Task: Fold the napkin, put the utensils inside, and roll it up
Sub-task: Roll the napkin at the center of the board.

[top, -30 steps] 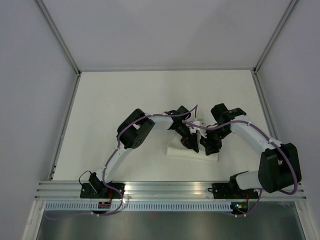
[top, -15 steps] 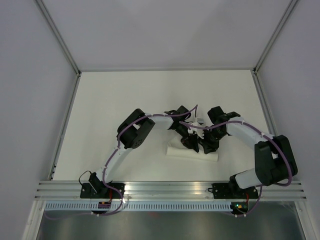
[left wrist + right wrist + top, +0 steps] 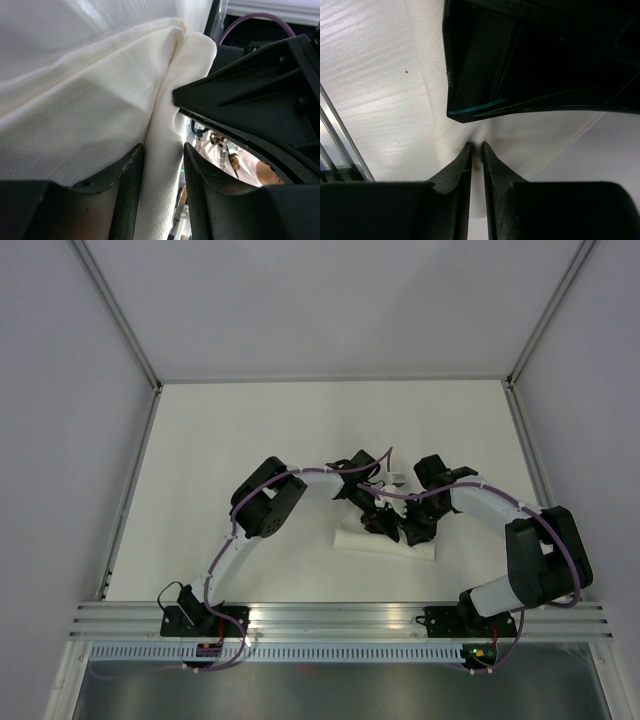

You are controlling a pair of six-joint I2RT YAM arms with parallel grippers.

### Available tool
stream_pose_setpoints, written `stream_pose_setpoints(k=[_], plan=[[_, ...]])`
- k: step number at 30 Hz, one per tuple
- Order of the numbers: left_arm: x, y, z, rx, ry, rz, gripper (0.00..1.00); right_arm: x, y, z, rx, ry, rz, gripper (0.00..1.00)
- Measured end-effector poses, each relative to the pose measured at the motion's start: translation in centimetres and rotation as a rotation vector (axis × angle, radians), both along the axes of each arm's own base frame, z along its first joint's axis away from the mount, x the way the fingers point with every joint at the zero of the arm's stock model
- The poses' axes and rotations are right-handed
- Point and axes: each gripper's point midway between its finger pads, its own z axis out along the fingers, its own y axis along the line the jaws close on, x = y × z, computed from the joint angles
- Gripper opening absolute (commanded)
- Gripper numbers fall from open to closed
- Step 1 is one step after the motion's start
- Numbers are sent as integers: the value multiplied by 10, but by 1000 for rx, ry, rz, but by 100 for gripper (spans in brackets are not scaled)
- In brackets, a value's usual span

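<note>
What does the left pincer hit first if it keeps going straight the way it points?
Likely the napkin: a fold already sits between the left pincer's fingers. Just beyond looms the right pincer's black body, though depth is unclear.
</note>
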Motion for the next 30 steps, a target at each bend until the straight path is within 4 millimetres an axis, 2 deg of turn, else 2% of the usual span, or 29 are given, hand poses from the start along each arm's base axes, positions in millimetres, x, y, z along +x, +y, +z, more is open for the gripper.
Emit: stream_pose_setpoints(k=[5,11,14,18,22,25,27,30], plan=[[11,5,1,8,-32,61,45,4,0,-3,-4,-14,-6,18],[49,19,5,-2,-117,207,45,10,-1,-8,-16,-33,-9,17],[76,33,10,-11,-157,307,45,12,-1,-10,-20,-34,-13,17],[104,64,23,-24,-210,462,45,13,-2,-11,-24,-33,-25,17],[130,102,50,-54,-297,621,45,14,-2,-10,-27,-30,-41,19],[142,121,79,-75,-396,700,46,17,-2,-8,-36,-32,-62,23],[142,126,102,-105,-486,729,46,22,-1,-5,-40,-37,-77,23],[129,135,128,-144,-591,753,47,35,3,1,-41,-46,-117,23]])
